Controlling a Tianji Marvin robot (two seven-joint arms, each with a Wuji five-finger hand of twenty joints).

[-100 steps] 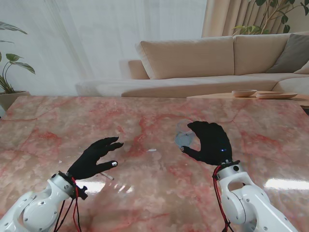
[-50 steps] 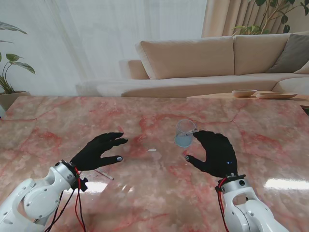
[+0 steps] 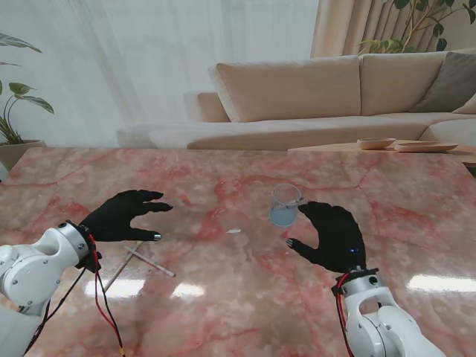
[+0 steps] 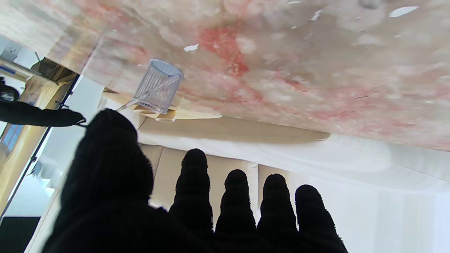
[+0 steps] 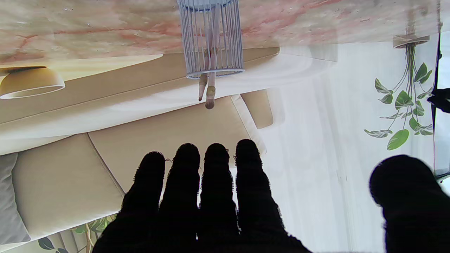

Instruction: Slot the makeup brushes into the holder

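Note:
A clear ribbed holder (image 3: 284, 205) stands upright mid-table, seen also as the holder (image 4: 158, 86) and the holder (image 5: 211, 38), with two brush heads (image 5: 207, 89) sticking out of its mouth. Two thin brushes (image 3: 141, 260) lie crossed on the marble just nearer to me than my left hand (image 3: 123, 216). That hand hovers open, fingers spread, holding nothing. My right hand (image 3: 333, 234) is open too, just right of the holder and a little nearer to me, not touching it.
The pink marble table (image 3: 238, 297) stretches wide around both hands. A small white fleck (image 3: 234, 231) lies between them. A beige sofa (image 3: 312, 97) and a side table with bowls (image 3: 405, 144) stand beyond the far edge.
My left hand has drawn back to the left, uncovering the two crossed brushes on the table. My right hand pulled slightly nearer to me.

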